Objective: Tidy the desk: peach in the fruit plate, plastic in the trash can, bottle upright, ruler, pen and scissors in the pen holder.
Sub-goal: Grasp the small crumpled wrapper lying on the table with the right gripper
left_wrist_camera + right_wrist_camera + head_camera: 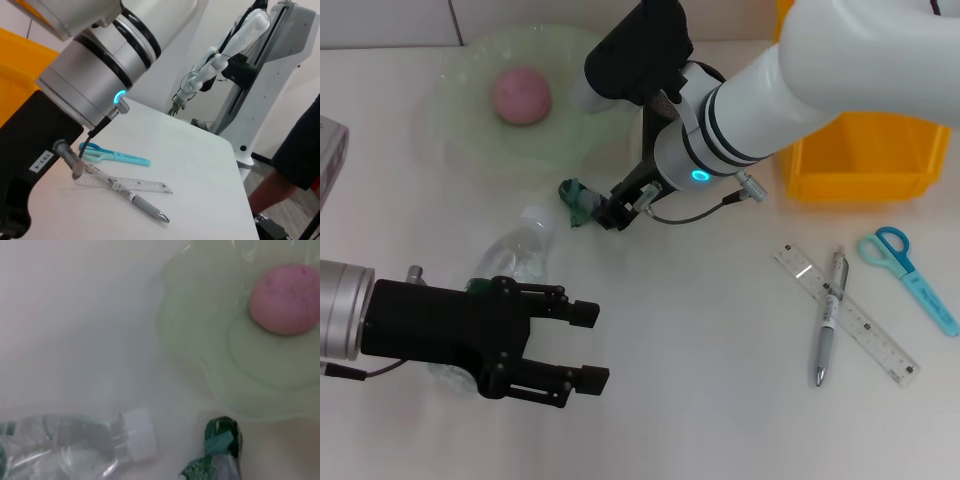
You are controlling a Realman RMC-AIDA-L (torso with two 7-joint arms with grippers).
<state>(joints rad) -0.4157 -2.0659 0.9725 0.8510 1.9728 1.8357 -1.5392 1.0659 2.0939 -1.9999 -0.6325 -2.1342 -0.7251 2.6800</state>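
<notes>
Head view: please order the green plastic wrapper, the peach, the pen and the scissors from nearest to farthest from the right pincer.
Measured from the right pincer:
1. Green plastic wrapper, right beside the pincer, on the robot's left of it.
2. Peach, in the fruit plate, farther back.
3. Pen, lying across the ruler, on the robot's right.
4. Scissors, farthest right, near the table edge.

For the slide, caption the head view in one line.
Right gripper reaches the green plastic wrapper beside the lying bottle; peach already sits in the fruit plate.
</notes>
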